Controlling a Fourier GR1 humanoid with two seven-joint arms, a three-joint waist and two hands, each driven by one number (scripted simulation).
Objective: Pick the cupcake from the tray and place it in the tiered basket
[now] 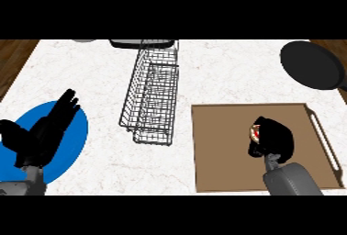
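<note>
The brown tray (pixel 224 151) lies at the lower right of the white counter. My right hand (pixel 274 137) is over the tray's middle, its fingers curled around the cupcake (pixel 255 132); only a sliver of red and white shows at the hand's left edge. The wire tiered basket (pixel 152 92) stands left of the tray, running toward the back of the counter. My left hand (pixel 41 133) rests open with fingers up over a blue plate (pixel 75 137) at the lower left.
A black frying pan (pixel 311 64) sits at the far right back corner. A dark container (pixel 142 43) stands at the back behind the basket. The tray has a cut-out handle (pixel 324 142) on its right side. Wooden floor shows past the counter's left edge.
</note>
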